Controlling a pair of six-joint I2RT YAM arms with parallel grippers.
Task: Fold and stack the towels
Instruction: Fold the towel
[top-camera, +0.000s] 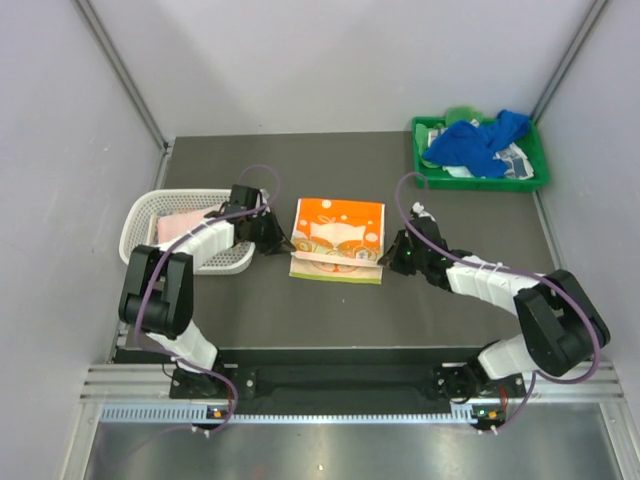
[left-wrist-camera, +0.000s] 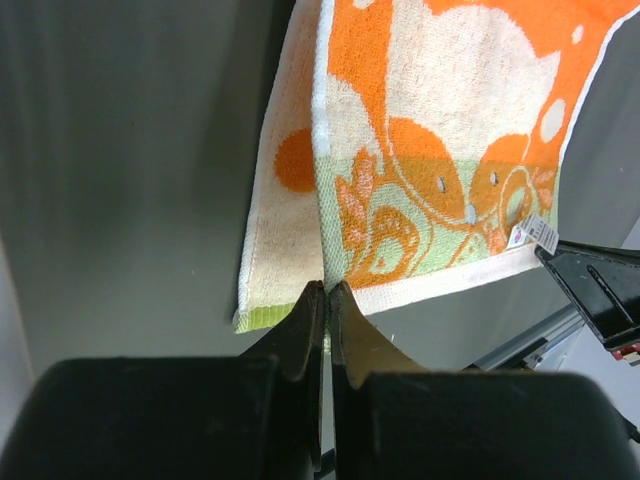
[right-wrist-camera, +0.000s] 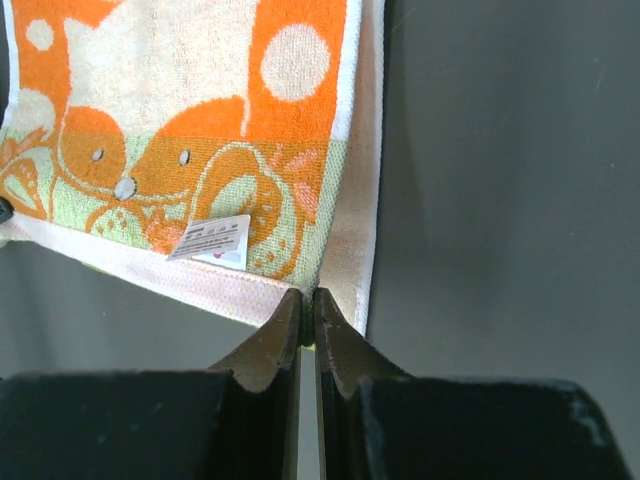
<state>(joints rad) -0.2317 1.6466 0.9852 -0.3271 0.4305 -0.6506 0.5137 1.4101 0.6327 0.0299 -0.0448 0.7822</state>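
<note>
Left gripper (left-wrist-camera: 326, 289) fingers (left-wrist-camera: 300, 335) are clenched tip to tip, with no gap showing. The tips touch the near hem of the orange towel (top-camera: 338, 236) at its lower-left corner in the overhead frame. Right gripper (right-wrist-camera: 308, 293) fingers (right-wrist-camera: 275, 345) are likewise pressed together, with only a hairline slit, at the towel's lower-right corner. In each wrist view a layer of cloth is caught between the tips. The dark table (top-camera: 330, 310) fills the middle of the overhead frame. The orange towel is at its centre, still being doubled, the upper layer's near edge held up between the grippers, with a paler under-layer peeking out along the left side and the near edge, so the layers sit slightly offset. The white basket (top-camera: 140, 216) at centre left holds a pink towel (top-camera: 180, 226). The green tray (top-camera: 480, 184) at upper right holds a crumpled blue towel (top-camera: 475, 143) over pale printed cloth, none of it folded. A small white label (right-wrist-camera: 213, 240) lies on the orange towel near the right gripper. Judgement: the step in hand is folding the orange towel, with one fold under way and the job early, since the tray pile is untouched. The next move likely calls for lowering the held edge squarely onto the under-layer's near edge and letting go, so the offset does not grow.
</note>
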